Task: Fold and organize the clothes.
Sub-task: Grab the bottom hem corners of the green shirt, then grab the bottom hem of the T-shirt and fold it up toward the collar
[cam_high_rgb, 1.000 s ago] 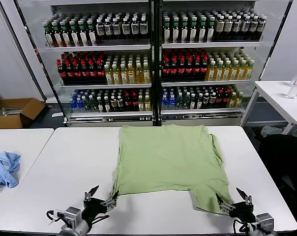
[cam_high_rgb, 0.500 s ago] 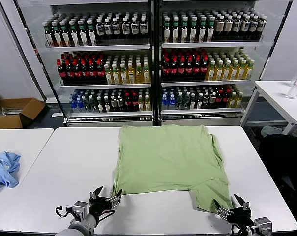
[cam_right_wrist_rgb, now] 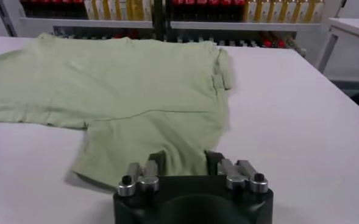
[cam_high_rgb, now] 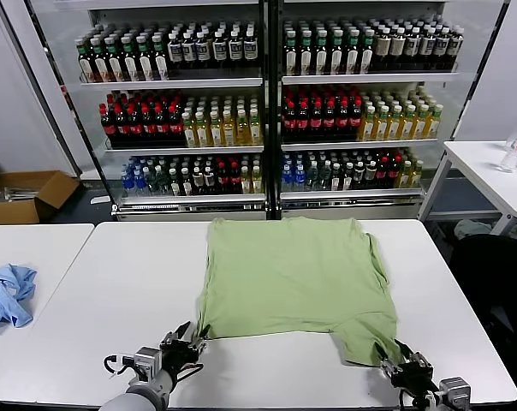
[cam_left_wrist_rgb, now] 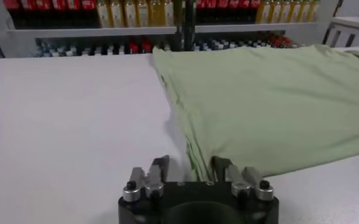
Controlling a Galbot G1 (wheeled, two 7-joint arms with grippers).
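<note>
Green shirt (cam_high_rgb: 288,282) is spread flat mid-tabletop (cam_high_rgb: 96,291). Grasp step judged in hand: left tool (cam_high_rgb: 190,342) is set at the shirt's near left corner, right tool (cam_high_rgb: 401,366) at its near right flap. Fingers are seen straddling cloth, partly closed; a firm pinch cannot be told. Next, a sure grip, then lifting both corners toward the far hem.

- Your work surface is a white table (cam_high_rgb: 104,282), rounded at its corners.
- A light green shirt (cam_high_rgb: 288,274) lies spread flat on it, reaching from the far edge toward the near edge, right of centre.
- One sleeve of it lies folded toward the near right corner.
- To your left stands a second white table (cam_high_rgb: 36,244); a crumpled light blue garment (cam_high_rgb: 6,294) lies on it.
</note>
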